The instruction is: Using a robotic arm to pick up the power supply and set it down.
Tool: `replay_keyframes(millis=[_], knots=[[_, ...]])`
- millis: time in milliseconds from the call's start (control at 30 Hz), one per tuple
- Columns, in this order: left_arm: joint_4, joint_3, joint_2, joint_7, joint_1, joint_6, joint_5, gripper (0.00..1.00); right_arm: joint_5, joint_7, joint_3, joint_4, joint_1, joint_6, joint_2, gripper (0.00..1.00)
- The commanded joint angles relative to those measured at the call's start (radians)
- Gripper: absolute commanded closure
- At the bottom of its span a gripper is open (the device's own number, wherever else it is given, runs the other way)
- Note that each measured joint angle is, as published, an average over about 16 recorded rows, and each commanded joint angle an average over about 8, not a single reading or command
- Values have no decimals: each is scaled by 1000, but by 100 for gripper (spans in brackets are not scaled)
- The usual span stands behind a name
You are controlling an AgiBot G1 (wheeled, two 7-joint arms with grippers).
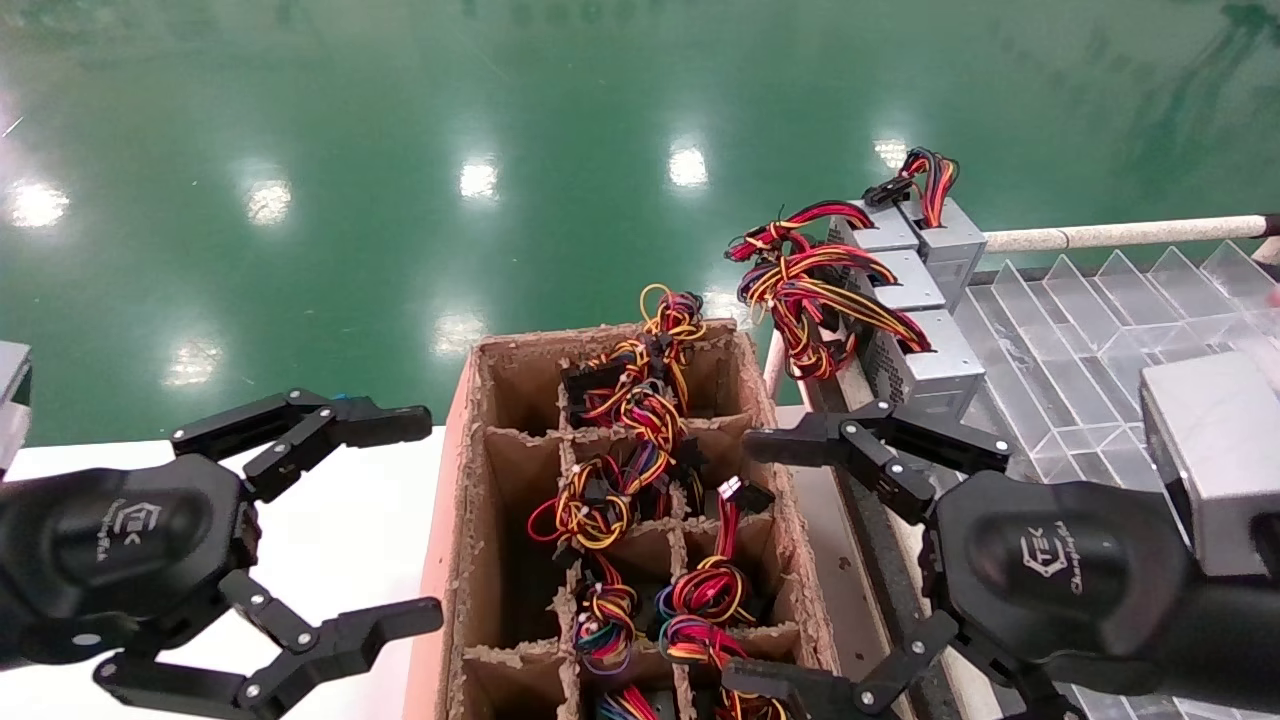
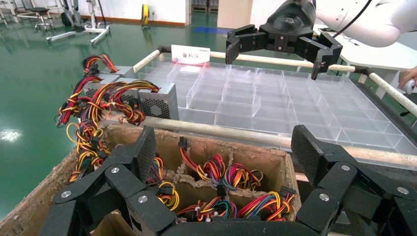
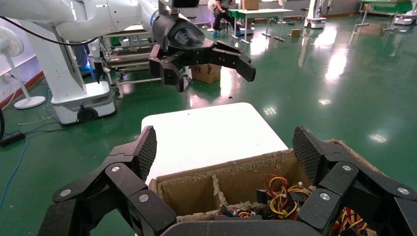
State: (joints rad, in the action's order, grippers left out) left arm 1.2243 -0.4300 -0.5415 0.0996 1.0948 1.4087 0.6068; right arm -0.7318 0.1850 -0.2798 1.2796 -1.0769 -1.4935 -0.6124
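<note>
Glossy green floor reflecting what seem ceiling lights.

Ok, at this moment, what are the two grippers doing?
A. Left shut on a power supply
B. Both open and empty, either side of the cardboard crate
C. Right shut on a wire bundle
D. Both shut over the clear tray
B: the left gripper and the right gripper both have their fingers spread with nothing between them, flanking the cardboard crate; its power supplies sit untouched.
</note>
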Motion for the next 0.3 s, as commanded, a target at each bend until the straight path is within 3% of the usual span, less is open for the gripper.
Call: replay_keyframes(millis=[33,300], knots=[[0,0,0,0,0,0,0,0,0,0,0,0,0,0,0,0],[0,0,0,0,0,0,0,0,0,0,0,0,0,0,0,0]])
